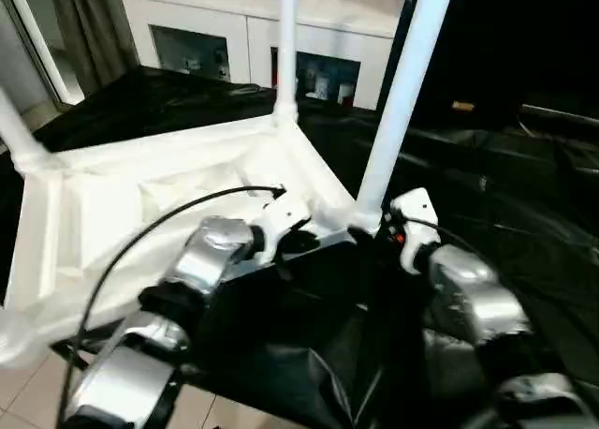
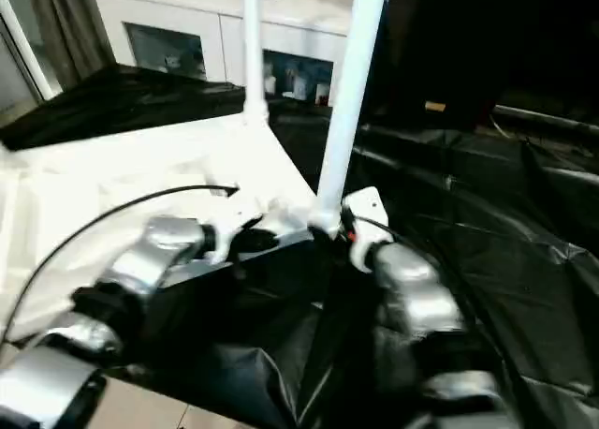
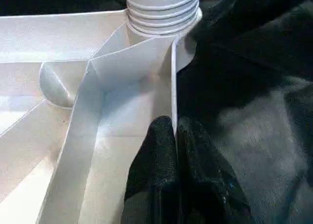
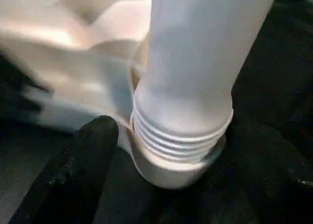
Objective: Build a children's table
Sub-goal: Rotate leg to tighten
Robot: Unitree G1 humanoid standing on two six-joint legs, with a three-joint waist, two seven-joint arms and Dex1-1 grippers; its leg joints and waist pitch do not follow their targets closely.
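Note:
The children's table lies upside down on black sheeting: a white tabletop (image 1: 112,204) with its ribbed underside up. One white leg (image 1: 402,92) stands in the near right corner socket, and another leg (image 1: 286,45) stands at the far corner. A third leg (image 1: 14,129) shows at the left edge. My left gripper (image 3: 175,136) is shut on the tabletop's thin rim beside the near right socket. My right gripper (image 4: 176,133) straddles the threaded base of the near leg (image 4: 195,87), with a black finger (image 4: 83,170) on each side and the jaws open.
Behind the work stands a white cabinet (image 1: 243,36) with glass doors. Crumpled black sheeting (image 1: 496,185) spreads to the right. A black cable (image 1: 140,232) arcs over my left forearm. Pale floor tiles (image 1: 28,392) show at the near left.

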